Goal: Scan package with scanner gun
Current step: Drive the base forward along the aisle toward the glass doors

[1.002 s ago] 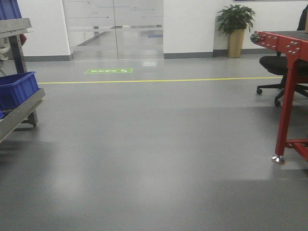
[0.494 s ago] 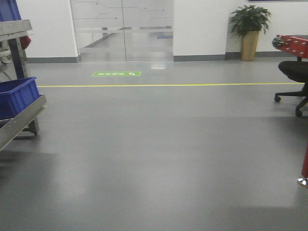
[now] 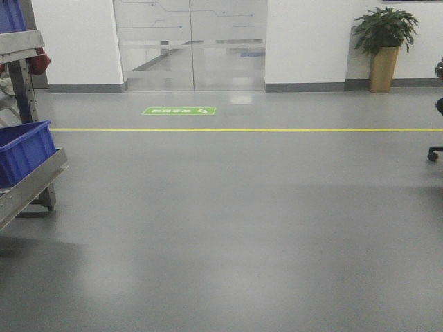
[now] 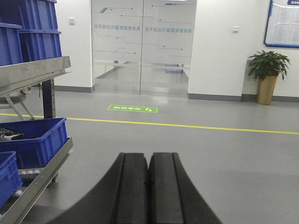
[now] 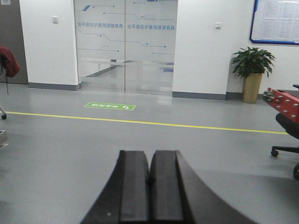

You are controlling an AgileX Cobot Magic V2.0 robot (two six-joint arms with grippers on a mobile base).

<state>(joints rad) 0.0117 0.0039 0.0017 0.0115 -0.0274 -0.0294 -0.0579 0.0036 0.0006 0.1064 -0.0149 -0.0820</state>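
Left gripper (image 4: 148, 186) and right gripper (image 5: 150, 186), both clenched on nothing, face glass doors (image 4: 144, 46) bearing blue Chinese lettering; the green floor sign (image 3: 179, 111) is unreadable.

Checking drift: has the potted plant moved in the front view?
No. The potted plant slid right in frame with the glass door and floor sign; the camera turned.
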